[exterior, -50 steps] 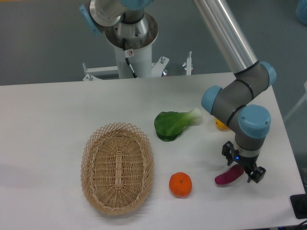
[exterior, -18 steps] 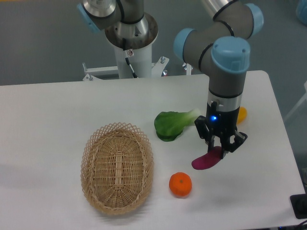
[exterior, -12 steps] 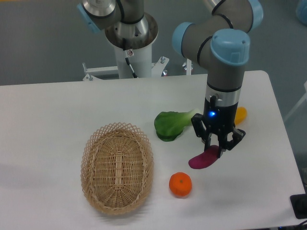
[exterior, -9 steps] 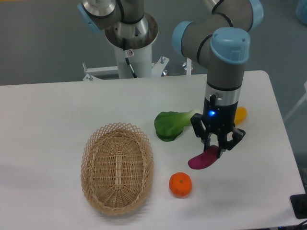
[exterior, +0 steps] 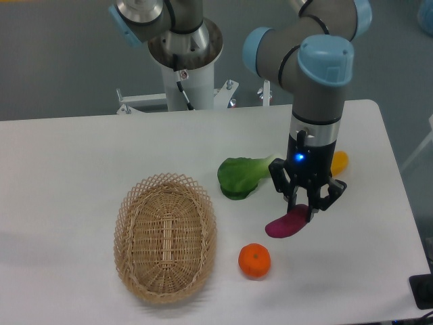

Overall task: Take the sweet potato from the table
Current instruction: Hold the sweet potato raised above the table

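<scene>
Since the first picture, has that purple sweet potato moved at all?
Yes. The sweet potato, held in the gripper, has moved left, toward the orange fruit and away from the table's right edge.

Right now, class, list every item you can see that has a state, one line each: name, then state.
Gripper: jaws shut on the sweet potato.
Sweet potato: held, tilted, lower end pointing left.
Basket: upright, nothing inside.
Orange: resting on the table.
Leafy green: lying flat.
Yellow-orange item: partly hidden behind the arm.
</scene>
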Tool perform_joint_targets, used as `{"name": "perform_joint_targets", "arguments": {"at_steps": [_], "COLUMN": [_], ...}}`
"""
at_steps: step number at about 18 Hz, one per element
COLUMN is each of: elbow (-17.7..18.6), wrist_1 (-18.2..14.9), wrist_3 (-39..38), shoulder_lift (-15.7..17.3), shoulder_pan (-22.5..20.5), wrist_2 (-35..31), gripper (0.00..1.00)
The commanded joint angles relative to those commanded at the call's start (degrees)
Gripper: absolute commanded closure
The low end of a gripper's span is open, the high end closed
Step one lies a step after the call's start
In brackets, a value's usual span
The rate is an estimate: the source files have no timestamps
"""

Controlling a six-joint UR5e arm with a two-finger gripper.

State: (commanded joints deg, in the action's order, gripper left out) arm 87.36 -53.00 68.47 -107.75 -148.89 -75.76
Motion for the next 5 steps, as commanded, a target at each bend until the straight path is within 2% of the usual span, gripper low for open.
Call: {"name": "perform_joint_targets", "arguments": {"at_steps": [5], "elbow": [-0.2], "wrist_1": [0.0], "wrist_3": [0.0], "shoulder_lift": [0.0], "shoulder_pan": [-0.1], "wrist_2": [0.0], "gripper": [0.77]}}
